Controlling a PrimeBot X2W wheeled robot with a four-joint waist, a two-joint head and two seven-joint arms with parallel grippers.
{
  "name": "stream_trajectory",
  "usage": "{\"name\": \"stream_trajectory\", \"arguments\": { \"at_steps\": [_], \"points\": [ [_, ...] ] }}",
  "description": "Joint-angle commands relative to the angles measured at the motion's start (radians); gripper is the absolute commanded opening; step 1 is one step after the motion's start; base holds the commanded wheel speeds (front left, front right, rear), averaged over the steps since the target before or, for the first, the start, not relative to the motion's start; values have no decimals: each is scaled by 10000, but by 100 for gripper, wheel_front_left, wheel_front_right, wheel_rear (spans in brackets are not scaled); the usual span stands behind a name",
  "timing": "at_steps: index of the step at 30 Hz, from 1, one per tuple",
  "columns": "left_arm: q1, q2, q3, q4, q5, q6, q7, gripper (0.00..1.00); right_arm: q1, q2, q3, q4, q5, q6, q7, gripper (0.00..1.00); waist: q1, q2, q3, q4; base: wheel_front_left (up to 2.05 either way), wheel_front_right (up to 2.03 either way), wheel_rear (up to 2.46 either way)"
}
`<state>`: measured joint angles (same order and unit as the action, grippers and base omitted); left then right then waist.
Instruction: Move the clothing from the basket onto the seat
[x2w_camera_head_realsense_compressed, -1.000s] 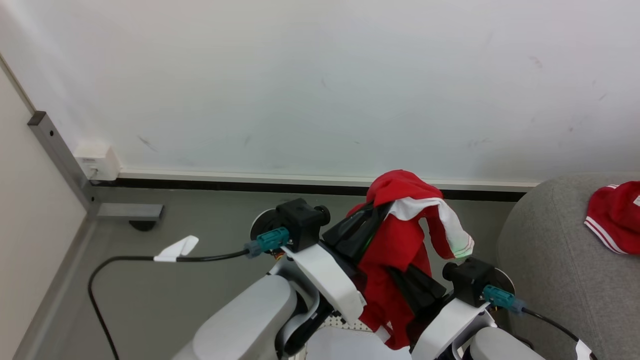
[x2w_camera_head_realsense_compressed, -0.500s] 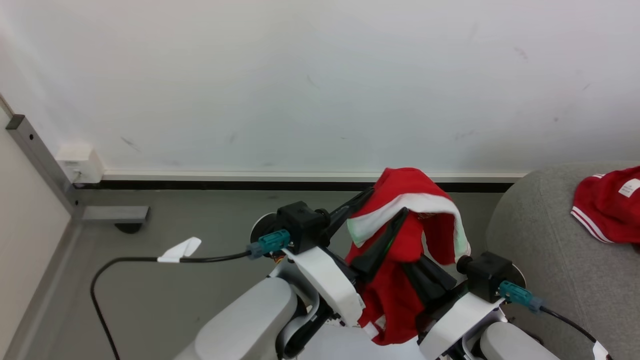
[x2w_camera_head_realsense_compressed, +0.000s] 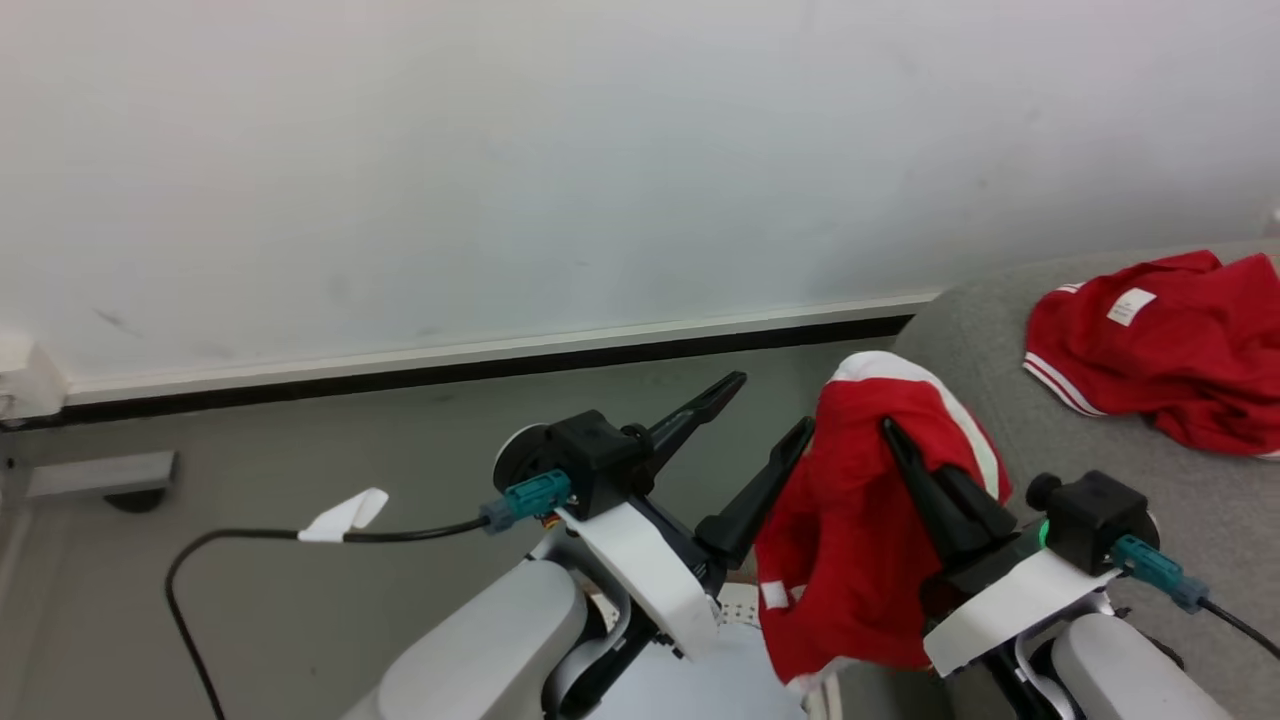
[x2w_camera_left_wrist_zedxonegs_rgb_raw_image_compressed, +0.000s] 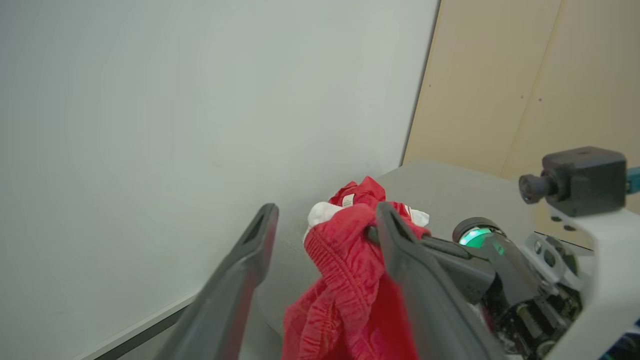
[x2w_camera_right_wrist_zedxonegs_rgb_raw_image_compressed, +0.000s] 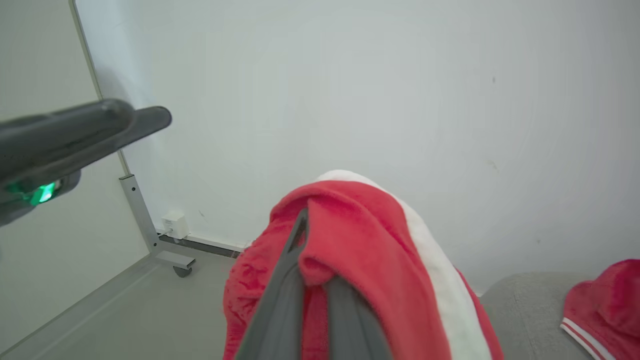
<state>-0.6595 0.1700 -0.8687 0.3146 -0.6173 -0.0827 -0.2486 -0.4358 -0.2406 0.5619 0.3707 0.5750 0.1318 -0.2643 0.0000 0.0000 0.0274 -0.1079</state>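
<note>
white wall, black skirting and grey floor lie ahead, with the task's things low in the head view. the right gripper (x2w_camera_head_realsense_compressed: 892, 432) is clenched on a red fabric garment with a white stripe (x2w_camera_head_realsense_compressed: 850, 540). in its wrist view the cloth folds over the tips of the two closed fingers (x2w_camera_right_wrist_zedxonegs_rgb_raw_image_compressed: 280, 300) and hangs down both sides. the left gripper (x2w_camera_head_realsense_compressed: 770, 402) is spread wide with nothing between its fingers. its nearer finger stands just beside the cloth, and i cannot tell if it touches.

further right, the large light grey upholstered sofa (x2w_camera_head_realsense_compressed: 1200, 520) carries a second crumpled red garment with white trim (x2w_camera_head_realsense_compressed: 1160, 340), well apart from the held one. the held piece hangs over the floor near the sofa's rounded edge, so this looks like the carry. next, the right arm should swing over the cushion and let go.

a scrap of perforated cream plastic between the forearms (x2w_camera_head_realsense_compressed: 738, 603) is probably the oval laundry basket. it is mostly cut off, so what remains inside cannot be seen. the picture edge crops the sofa.
</note>
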Motion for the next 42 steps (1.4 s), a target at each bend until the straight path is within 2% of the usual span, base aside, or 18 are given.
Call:
{"name": "stream_trajectory", "arguments": {
  "at_steps": [1,14,24,32,42],
  "points": [
    [152,53,17,-10,140,-13,-60,100,114,-110,-145,-90,-99,-24,1,0,0,0,159,-443,0,0,0],
    [354,32,4,106,381,-143,-148,100,562,-607,-1725,-961,-674,-23,1,0,0,0,443,-2160,0,0,0],
    [482,-111,-55,310,632,-195,-161,100,909,-611,-2280,-1405,-777,-23,1,0,0,0,534,-3109,0,0,0],
    [507,-210,9,379,808,-275,-165,100,920,-612,-2387,-1583,-805,-23,1,0,0,0,606,-3352,0,0,0],
    [342,-250,-25,435,914,-357,-167,100,459,-885,-2564,-1666,-896,-23,1,0,0,0,1053,-3122,0,0,0]
  ]
}}
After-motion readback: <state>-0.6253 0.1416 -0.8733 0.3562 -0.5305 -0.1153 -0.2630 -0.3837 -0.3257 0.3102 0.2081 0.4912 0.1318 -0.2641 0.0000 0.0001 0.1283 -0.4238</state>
